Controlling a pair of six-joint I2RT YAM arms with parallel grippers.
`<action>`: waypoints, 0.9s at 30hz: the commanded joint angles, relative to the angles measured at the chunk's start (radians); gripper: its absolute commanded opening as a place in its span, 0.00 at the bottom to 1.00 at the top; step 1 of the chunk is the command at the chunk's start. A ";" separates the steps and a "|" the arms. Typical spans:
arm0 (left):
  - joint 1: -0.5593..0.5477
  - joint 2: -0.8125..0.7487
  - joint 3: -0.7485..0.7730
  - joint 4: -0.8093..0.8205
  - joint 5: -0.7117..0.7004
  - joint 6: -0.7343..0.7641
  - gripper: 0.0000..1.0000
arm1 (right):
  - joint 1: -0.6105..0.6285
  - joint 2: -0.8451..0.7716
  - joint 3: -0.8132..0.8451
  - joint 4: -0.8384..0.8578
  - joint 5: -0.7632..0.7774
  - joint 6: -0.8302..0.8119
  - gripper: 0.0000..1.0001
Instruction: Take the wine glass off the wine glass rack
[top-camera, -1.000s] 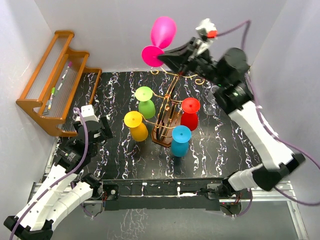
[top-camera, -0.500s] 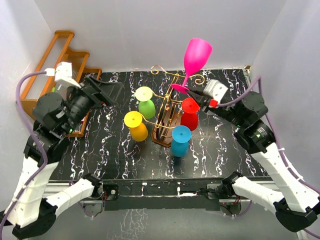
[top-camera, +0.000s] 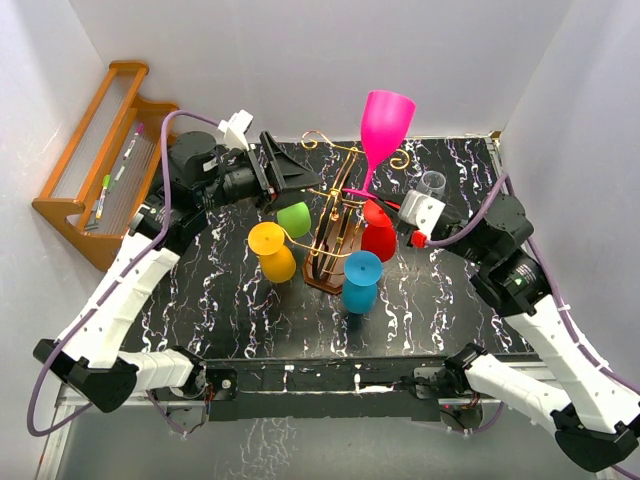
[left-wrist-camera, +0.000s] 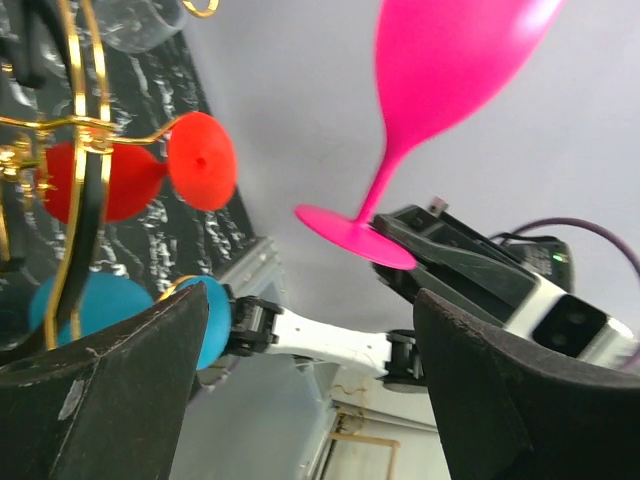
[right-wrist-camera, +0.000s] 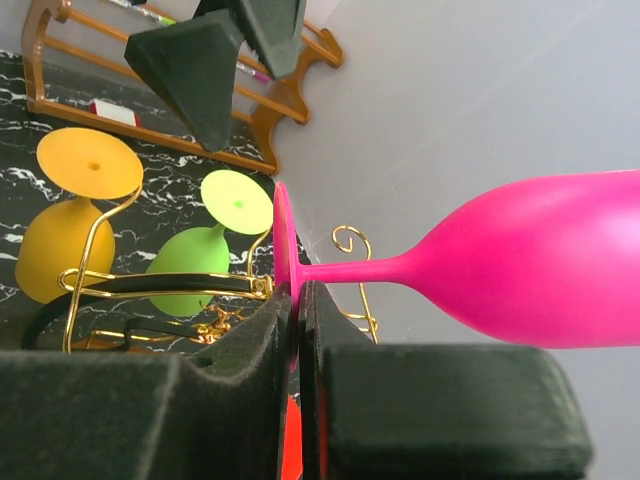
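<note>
- Wine glass of pink plastic is upright in the air, near the top of the gold wire rack with a dark wooden base.
- My right gripper pinches its foot.
- My left gripper is spread apart, holding nothing.

**Colours and surface patterns of the scene**

The wine glass is a uniform hot pink across bowl, stem and foot. The wine glass rack has bright gold wire arms over a dark-brown base. Four further glasses are each one solid colour: green glass, yellow glass, red glass and turquoise-blue glass. The table is black with irregular white marbling. The stepped shelf is orange-brown. The left arm and right arm are white with black joints and purple cables. The left gripper and right gripper have matt black fingers. A small tumbler appears colourless.
</note>
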 joint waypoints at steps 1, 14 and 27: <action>-0.001 -0.035 -0.040 0.184 0.143 -0.187 0.79 | 0.007 0.021 0.048 0.033 -0.013 -0.064 0.07; -0.002 -0.037 -0.156 0.353 0.119 -0.394 0.77 | 0.068 0.095 0.003 0.176 0.054 -0.148 0.07; -0.001 -0.017 -0.192 0.409 0.098 -0.455 0.72 | 0.188 0.120 -0.026 0.263 0.180 -0.241 0.07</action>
